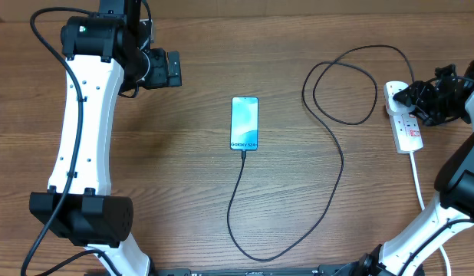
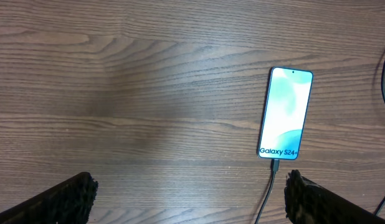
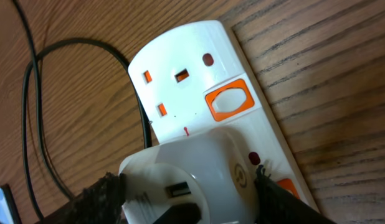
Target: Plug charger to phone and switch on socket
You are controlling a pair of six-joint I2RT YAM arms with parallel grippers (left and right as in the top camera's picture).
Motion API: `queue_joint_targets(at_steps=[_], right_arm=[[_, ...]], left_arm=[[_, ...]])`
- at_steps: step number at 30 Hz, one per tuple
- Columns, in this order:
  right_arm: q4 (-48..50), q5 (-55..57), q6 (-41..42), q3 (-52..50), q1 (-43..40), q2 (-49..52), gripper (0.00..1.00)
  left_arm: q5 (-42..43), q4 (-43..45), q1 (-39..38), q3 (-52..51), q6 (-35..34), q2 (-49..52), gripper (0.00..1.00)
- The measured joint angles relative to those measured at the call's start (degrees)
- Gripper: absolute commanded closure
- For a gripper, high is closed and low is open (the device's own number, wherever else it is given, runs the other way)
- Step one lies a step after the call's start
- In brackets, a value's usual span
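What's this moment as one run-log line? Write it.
phone: cable plugged in | left end effector: open, away | right end effector: straddling adapter on power strip

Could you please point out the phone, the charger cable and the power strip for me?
phone (image 1: 245,123): overhead view, middle of its lit screen.
charger cable (image 2: 275,166): left wrist view, connector tip at the phone's end.
power strip (image 3: 186,99): right wrist view, white face among the empty outlet's slots.

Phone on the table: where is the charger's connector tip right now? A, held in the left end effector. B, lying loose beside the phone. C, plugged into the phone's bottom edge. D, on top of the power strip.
C: the charger runs straight into the bottom edge of the phone, below the Galaxy text.
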Motion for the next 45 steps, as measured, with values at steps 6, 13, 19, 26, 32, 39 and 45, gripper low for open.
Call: queue_joint_targets(at_steps=[6,13,19,26,32,39,45], right_arm=[[-0.04,0.0,0.09,0.0,-0.07,0.0,0.41],[-0.11,-0.07,0.17,0.0,-0.13,0.0,0.26],[0.81,-0.46,-0.11,0.02,0.66,-0.04,0.0],[0.79,1.99,-0.2,0.02,0.63,-0.04,0.0],[0.55,2.84,0.2,0.0,0.63,0.0,0.0],[0.44,3.08,0.44,0.0,0.5,0.02,0.12],[0.26,2.16,0.83,0.0,0.31,0.02,0.14]], left_arm=[[0.0,0.0,0.0,0.0,0.0,0.0,0.0],[0.0,0.0,0.0,0.0,0.02,0.0,0.0],[0.0,0.0,0.0,0.0,0.0,0.0,0.0],[0.0,0.0,0.0,0.0,0.02,0.0,0.0],[0.0,0.0,0.0,0.0,0.0,0.0,0.0],[0.0,0.02,0.0,0.0,0.0,0.0,0.0],[0.0,0.0,0.0,0.0,0.0,0.0,0.0]])
